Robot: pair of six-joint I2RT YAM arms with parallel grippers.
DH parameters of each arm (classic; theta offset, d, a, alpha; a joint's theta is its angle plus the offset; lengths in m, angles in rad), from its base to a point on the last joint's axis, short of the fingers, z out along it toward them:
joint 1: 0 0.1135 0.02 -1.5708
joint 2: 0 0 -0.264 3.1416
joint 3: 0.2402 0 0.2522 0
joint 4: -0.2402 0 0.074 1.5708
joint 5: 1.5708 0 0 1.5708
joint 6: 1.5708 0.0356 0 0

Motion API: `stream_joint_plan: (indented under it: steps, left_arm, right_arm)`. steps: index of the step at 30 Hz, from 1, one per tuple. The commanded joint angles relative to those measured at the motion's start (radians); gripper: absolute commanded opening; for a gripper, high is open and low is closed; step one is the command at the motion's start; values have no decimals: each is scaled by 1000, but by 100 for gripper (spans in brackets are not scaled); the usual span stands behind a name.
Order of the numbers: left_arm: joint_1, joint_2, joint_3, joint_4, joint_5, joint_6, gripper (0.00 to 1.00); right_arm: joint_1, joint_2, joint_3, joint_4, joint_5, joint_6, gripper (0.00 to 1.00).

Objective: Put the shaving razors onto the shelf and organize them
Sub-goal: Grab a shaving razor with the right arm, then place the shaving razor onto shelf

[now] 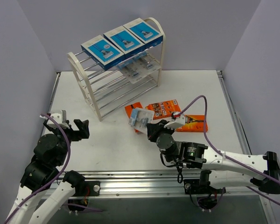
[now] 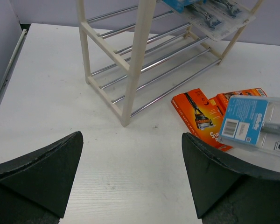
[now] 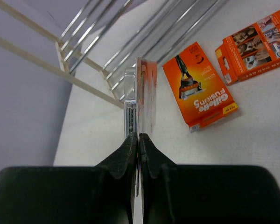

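Note:
The white-framed shelf [image 1: 86,88] stands at the back. Three blue boxes [image 1: 123,39] lie in a row on its top tier, and clear blister packs [image 1: 139,69] lie on the right of the second tier. My right gripper [image 1: 150,126] is shut on another clear blister pack [image 1: 141,118] and holds it above the table in front of the shelf. In the right wrist view that pack [image 3: 141,93] is edge-on between the closed fingers [image 3: 130,149]. Three orange packs [image 1: 163,108] [image 1: 133,109] [image 1: 194,123] lie flat on the table. My left gripper [image 2: 130,172] is open and empty over bare table at the left.
The shelf's bottom tier of chrome rods [image 2: 168,70] is bare. Its near corner post [image 2: 137,60] stands ahead of my left gripper. A purple cable [image 1: 200,105] arcs over the right arm. Walls close in the table at left, back and right.

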Motion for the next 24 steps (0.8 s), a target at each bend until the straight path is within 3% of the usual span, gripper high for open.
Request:
stream_joint_plan:
  steps: [1, 13, 24]
  left_arm:
    - [4, 2, -5, 54, -6, 2, 96]
    - [-5, 8, -13, 57, 6, 5, 95]
    - [-10, 16, -14, 54, 3, 8, 96]
  right_arm:
    - [-48, -67, -74, 284, 43, -1, 0]
    - [-206, 86, 32, 575, -137, -95, 0]
    - [-304, 310, 235, 706, -273, -148, 0]
